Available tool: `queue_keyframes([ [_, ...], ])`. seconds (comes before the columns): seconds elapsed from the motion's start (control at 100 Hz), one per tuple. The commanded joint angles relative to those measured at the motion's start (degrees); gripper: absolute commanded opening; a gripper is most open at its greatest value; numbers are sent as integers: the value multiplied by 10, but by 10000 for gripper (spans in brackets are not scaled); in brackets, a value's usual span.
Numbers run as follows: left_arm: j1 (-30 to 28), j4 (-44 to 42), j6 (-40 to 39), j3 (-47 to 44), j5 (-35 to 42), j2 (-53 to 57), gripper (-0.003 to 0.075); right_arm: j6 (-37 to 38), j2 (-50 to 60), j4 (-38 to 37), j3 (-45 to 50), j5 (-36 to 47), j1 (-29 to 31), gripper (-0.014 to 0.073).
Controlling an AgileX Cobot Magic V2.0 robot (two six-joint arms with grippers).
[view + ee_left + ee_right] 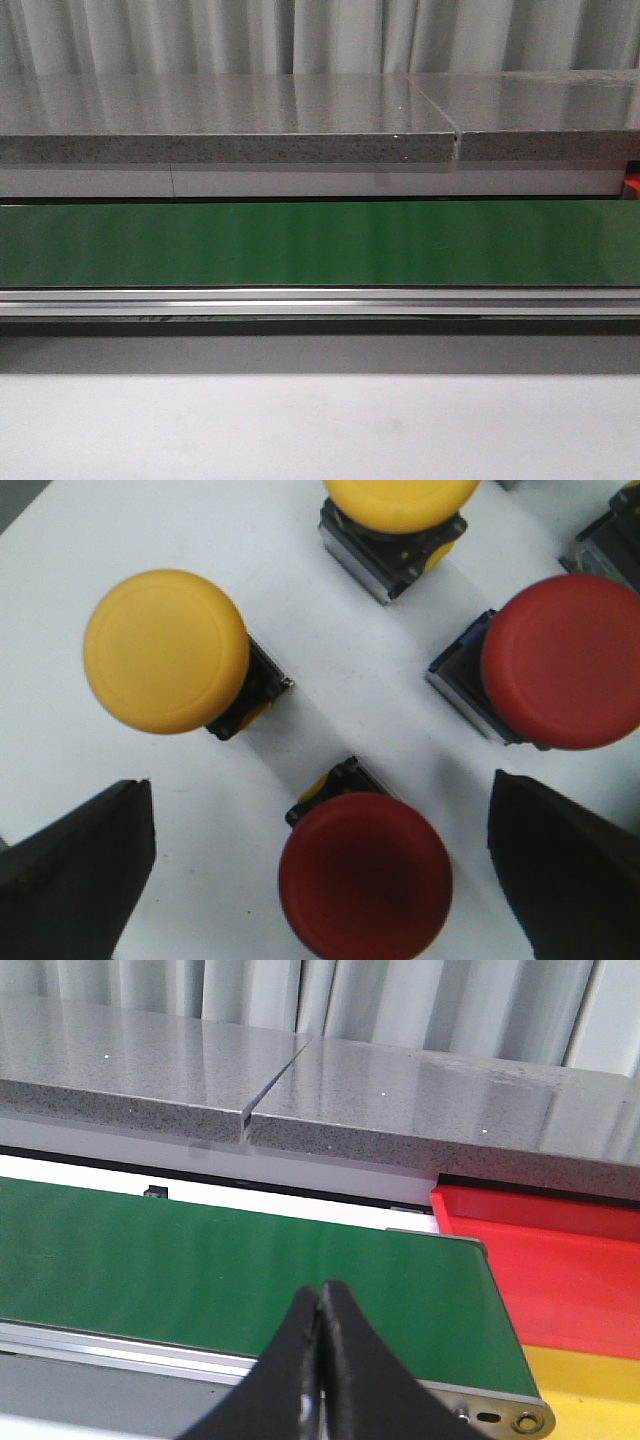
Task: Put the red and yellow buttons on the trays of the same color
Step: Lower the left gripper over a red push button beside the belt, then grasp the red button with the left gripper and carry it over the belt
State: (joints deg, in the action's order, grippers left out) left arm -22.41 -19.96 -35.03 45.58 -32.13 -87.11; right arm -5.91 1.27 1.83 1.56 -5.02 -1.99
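In the left wrist view my left gripper (pixel 320 870) is open above a white surface, its black fingers (pixel 75 865) wide apart on either side of a red button (pixel 365 875). A second red button (pixel 565 660) and two yellow buttons (pixel 165 650) (pixel 400 500) lie around it. In the right wrist view my right gripper (pixel 320 1305) is shut and empty above the green belt (pixel 200 1270). A red tray (pixel 560 1260) and a yellow tray (pixel 590 1395) lie past the belt's end. Neither gripper shows in the front view.
The green conveyor belt (pixel 320 243) runs across the front view, with an aluminium rail (pixel 320 302) in front of it and a grey stone shelf (pixel 230 125) behind. A part of another button's body (pixel 610 540) shows at the edge of the left wrist view.
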Motion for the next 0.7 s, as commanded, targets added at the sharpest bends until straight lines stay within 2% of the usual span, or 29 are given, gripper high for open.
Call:
queue_keyframes([
  [0.0,-2,-2,1,17,17,13,649,-4,5,-6,-9,50,2,-66],
  [0.11,-2,-2,1,17,14,13,556,-4,5,-6,-9,50,2,-66],
  [0.3,-2,-2,13,17,7,13,269,-4,5,-6,-9,50,2,-66],
  [0.44,-2,-2,14,17,6,14,96,-4,5,-6,-9,50,2,-66],
  [0.58,-2,0,14,17,-4,30,-4,-4,5,-6,-9,50,2,-66],
  [0.69,-2,2,15,17,-11,64,-19,-4,5,-6,-9,50,2,-66],
])
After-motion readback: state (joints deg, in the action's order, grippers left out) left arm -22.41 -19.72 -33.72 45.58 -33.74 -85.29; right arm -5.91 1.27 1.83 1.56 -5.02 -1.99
